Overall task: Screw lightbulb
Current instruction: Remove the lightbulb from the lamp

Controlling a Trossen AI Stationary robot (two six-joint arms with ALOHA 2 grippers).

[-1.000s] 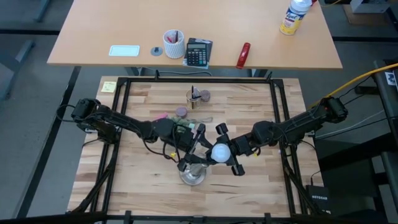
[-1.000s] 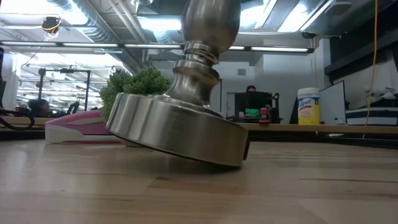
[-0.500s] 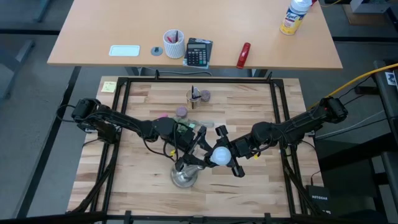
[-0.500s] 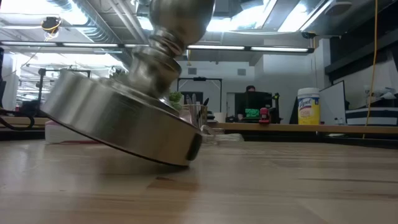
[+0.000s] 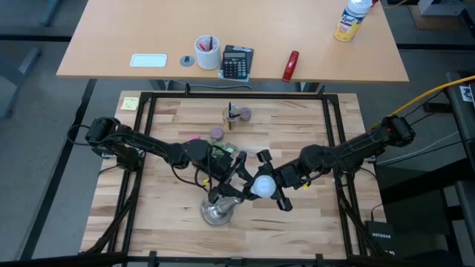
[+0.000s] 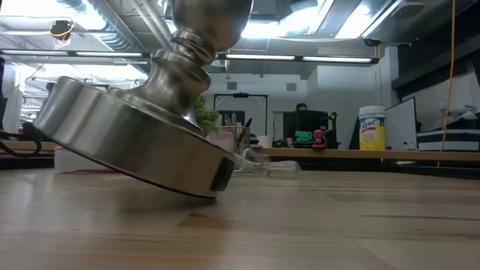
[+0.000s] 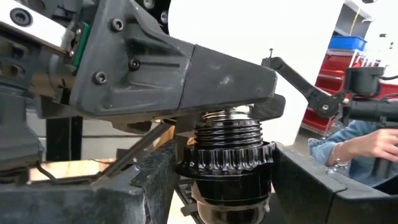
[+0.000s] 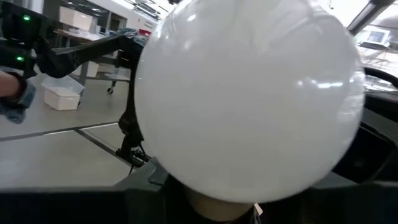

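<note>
1. Frosted white, the lightbulb (image 5: 261,185) sits near the middle of the butcher-block counter (image 5: 312,222), clasped in the right pincer (image 5: 266,183), whose dark fingers (image 5: 284,202) stand on either side of the globe.
2. From the right wrist view the lightbulb (image 8: 249,99) fills nearly the whole picture, its narrow neck running down between that arm's own fingers.
3. Just beside the bulb, the left pincer (image 5: 226,185) is clenched on the black socket (image 7: 227,165) of the silver lamp stand (image 5: 217,211); the left wrist view shows its fingers (image 7: 311,186) pressed against the socket's ribbed collar.
4. Silvery screw threads (image 7: 227,127) show just above that collar, entering the socket, with the right pincer's grey body (image 7: 174,68) directly over them.
5. The stand is tilted: in the low view its round base (image 6: 127,142) rests on one edge, the other side lifted off the counter, the stem leaning away to the upper right.
6. Both arms reach in from the counter's sides and meet at the stand, the left arm (image 5: 141,148) from the left, the right arm (image 5: 356,152) from the right.
7. Farther back on the counter stand a small clear glass (image 5: 231,117) and some small round pieces (image 5: 216,133).
8. On the tan desk (image 5: 111,44) beyond are a calculator (image 5: 237,63), a white cup of pens (image 5: 207,53), a red object (image 5: 290,65) and a wipes canister (image 5: 352,18).
9. A person's hand and denim sleeve (image 7: 354,146) show in the room behind, in the left wrist view.
</note>
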